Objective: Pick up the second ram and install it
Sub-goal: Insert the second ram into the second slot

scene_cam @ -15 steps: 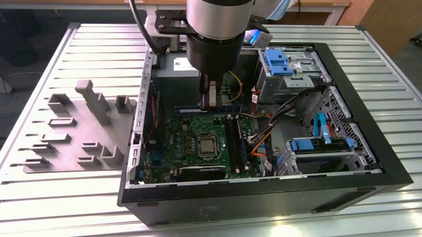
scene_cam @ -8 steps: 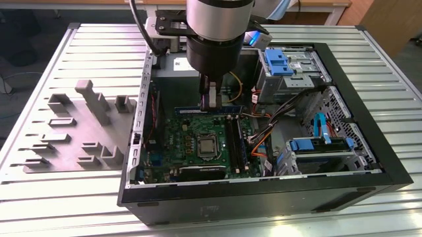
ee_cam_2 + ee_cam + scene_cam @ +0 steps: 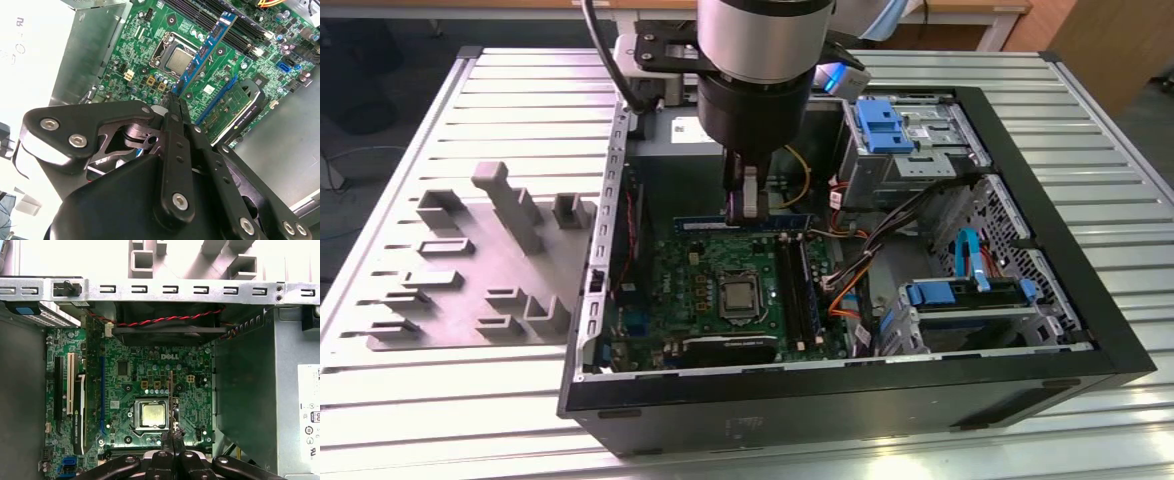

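Note:
The second ram [image 3: 700, 223] is a narrow blue circuit stick held level just above the far edge of the green motherboard [image 3: 667, 280], inside the open computer case [image 3: 854, 400]. My gripper [image 3: 744, 207] is shut on it from above. In the second wrist view the ram [image 3: 207, 47] reaches out from the fingertips [image 3: 173, 100] over the board, near the bare processor [image 3: 178, 59]. The first wrist view shows the ram [image 3: 171, 395] edge-on ahead of the gripper [image 3: 175, 440]. It lies crosswise to the long dark memory slots [image 3: 803, 285] beside the processor [image 3: 740, 295].
A graphics card [image 3: 727, 348] sits at the board's near edge. Blue drive brackets [image 3: 881, 125] and a bundle of cables [image 3: 854, 270] fill the case's side at the exterior view's right. A grey parts fixture [image 3: 480, 260] stands on the slatted table [image 3: 427, 420] outside the case.

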